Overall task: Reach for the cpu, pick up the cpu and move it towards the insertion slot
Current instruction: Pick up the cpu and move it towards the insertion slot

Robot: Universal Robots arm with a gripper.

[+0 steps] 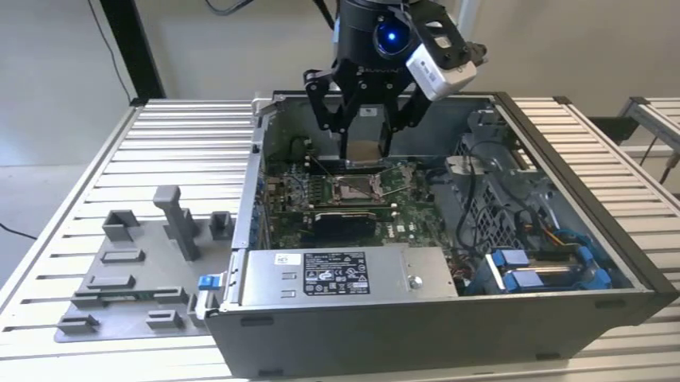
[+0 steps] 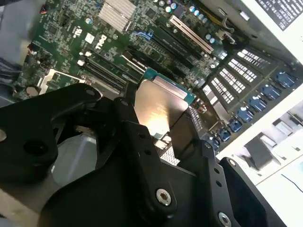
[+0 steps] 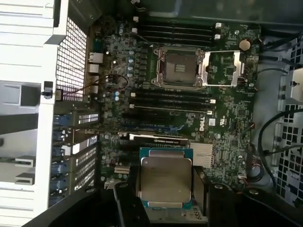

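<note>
Inside the open computer case point(image 1: 255, 199), my gripper point(image 1: 364, 157) hangs shut on the cpu point(image 1: 362, 151), a thin square chip with a silvery face. It holds the chip a little above the green motherboard point(image 1: 409, 215). The insertion slot point(image 1: 356, 188), a square socket with a shiny metal frame, lies open just below and in front of the chip. In the first wrist view the cpu point(image 3: 164, 177) sits between the black fingers point(image 3: 124, 203), with the insertion slot point(image 3: 181, 69) further along the board. The second wrist view shows the cpu point(image 2: 158, 106) clamped edge-on.
The case stands on a slatted metal table point(image 1: 181, 151). A grey fixture plate point(image 1: 138, 267) with upright blocks lies at the exterior view's left. The power supply point(image 1: 340, 274), blue drive carriers point(image 1: 542, 267) and cables point(image 1: 478, 167) crowd the case around the board.
</note>
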